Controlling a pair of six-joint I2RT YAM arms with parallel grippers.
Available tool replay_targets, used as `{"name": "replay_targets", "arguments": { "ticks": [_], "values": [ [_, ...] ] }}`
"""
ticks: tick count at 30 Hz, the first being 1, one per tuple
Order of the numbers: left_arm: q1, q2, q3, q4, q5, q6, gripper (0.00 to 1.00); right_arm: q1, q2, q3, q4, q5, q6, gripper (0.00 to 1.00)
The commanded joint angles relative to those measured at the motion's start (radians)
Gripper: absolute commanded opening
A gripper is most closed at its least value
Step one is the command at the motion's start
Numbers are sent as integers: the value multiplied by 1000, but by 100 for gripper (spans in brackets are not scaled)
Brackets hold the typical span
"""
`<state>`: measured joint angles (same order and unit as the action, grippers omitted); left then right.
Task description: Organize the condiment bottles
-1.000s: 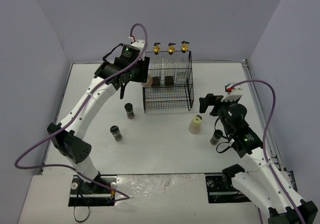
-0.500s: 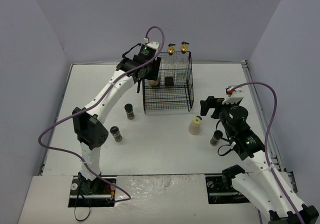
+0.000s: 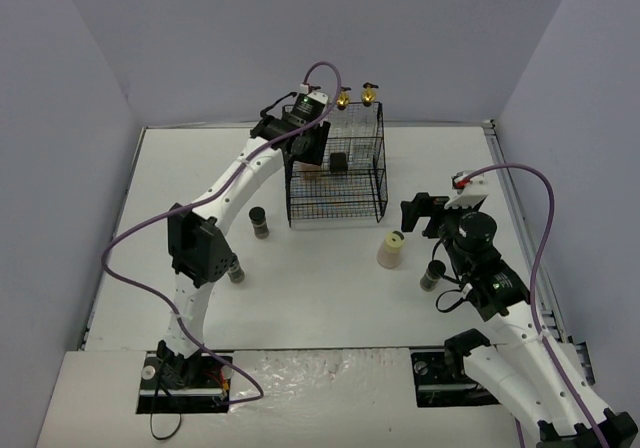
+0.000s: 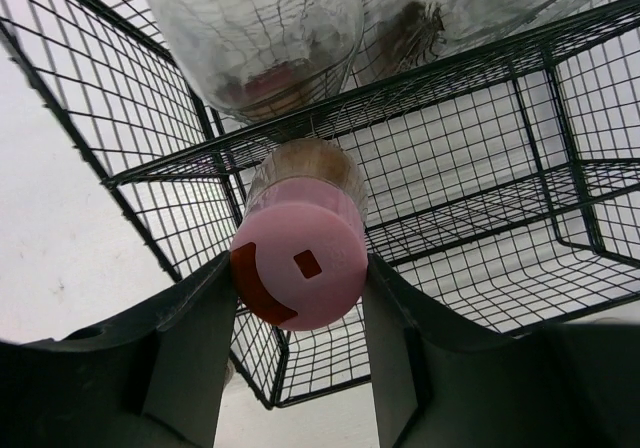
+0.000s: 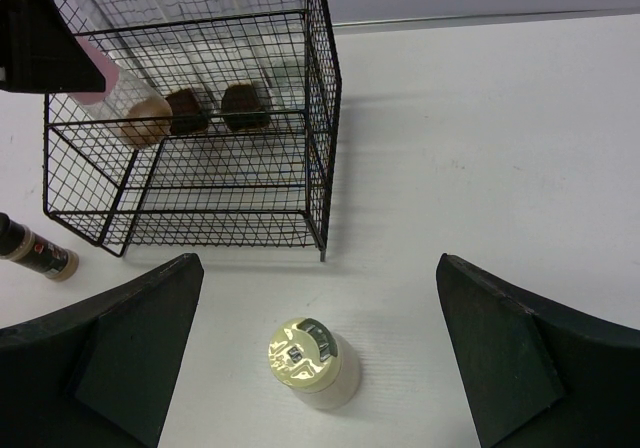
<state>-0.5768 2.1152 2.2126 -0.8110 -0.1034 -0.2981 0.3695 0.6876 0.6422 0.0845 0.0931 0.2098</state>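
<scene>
The left gripper's (image 4: 300, 303) two fingers (image 4: 195, 338) are clamped on either side of the pink-capped jar (image 4: 300, 258), pinching it by its cap. The jar is tipped on its side, with the cap facing the wrist camera and the base pushed into the wire rack (image 3: 335, 183) at the left end of the middle shelf. Whether the base rests on the wire cannot be told. Directly above it, on the upper shelf, stand the glass bottles (image 4: 250, 28), seen from below. From above, two of their gold spouts (image 3: 343, 96) show past the arm. In the right wrist view the pink-capped jar sits just beside the shelved dark jars (image 5: 185, 111), a pair side by side on the same shelf. The right gripper (image 5: 315, 268) is spread wide with nothing between its fingers, and it hangs over the table (image 3: 330, 308) in front of the rack's right side. Below it the cream-capped jar (image 5: 310, 358) stands upright on the table, apart from the rack and untouched. A lone dark jar (image 3: 432, 275) stands to the right of the cream one, close to the right arm. Left of the rack, the nearer dark jar (image 3: 260, 223) stands by its front corner. The farther dark jar (image 3: 233, 268) is partly hidden behind the left arm.
</scene>
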Motion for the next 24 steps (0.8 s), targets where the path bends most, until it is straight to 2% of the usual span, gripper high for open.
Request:
{"name": "replay_targets", "arguments": {
  "ticks": [1,3,6,17,24],
  "values": [
    [-5,8,71,1,-7,-28,27,6,-10,16,51,32,7,100],
    [-5,18,67,7,-10,-39,27,8,-11,13,50,34,6,100],
    [-5,29,58,18,-13,-47,32,8,-10,8,48,39,8,100],
    [-5,9,0,53,-25,-58,72,6,-7,-4,47,46,11,100],
    [-8,-44,-17,50,-2,-67,83,8,9,6,39,38,17,100]
  ]
}}
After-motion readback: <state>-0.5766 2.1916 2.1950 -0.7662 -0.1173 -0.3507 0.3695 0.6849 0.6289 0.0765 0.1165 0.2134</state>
